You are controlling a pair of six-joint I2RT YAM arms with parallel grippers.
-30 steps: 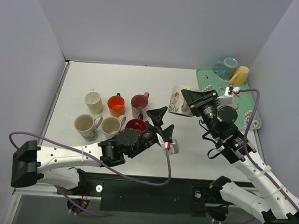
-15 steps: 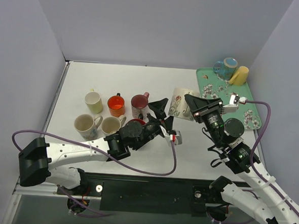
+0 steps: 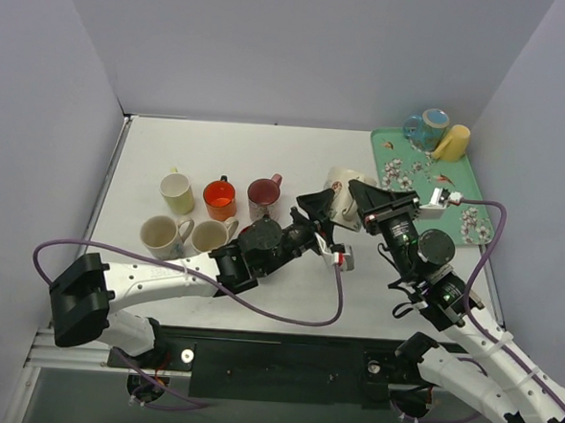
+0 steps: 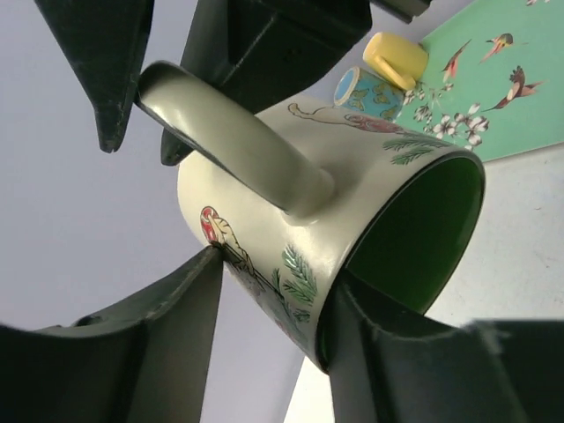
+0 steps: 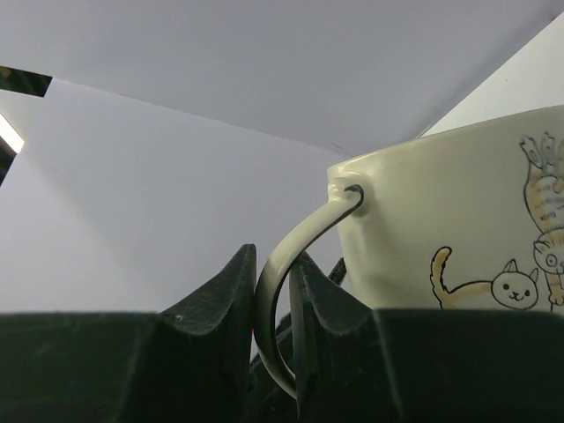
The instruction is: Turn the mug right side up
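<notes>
Between right jaws, mug handle pinched; left jaws spread astride wall at rim.

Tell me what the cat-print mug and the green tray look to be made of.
Cat-print mug: looks like glazed ceramic; thick wall, smooth cream gloss with soft highlights, printed cats, green glazed inside. Green tray: likely plastic or melamine, though lacquered metal is possible; thin flat sheet, even satin colour, printed birds and blossoms.
</notes>
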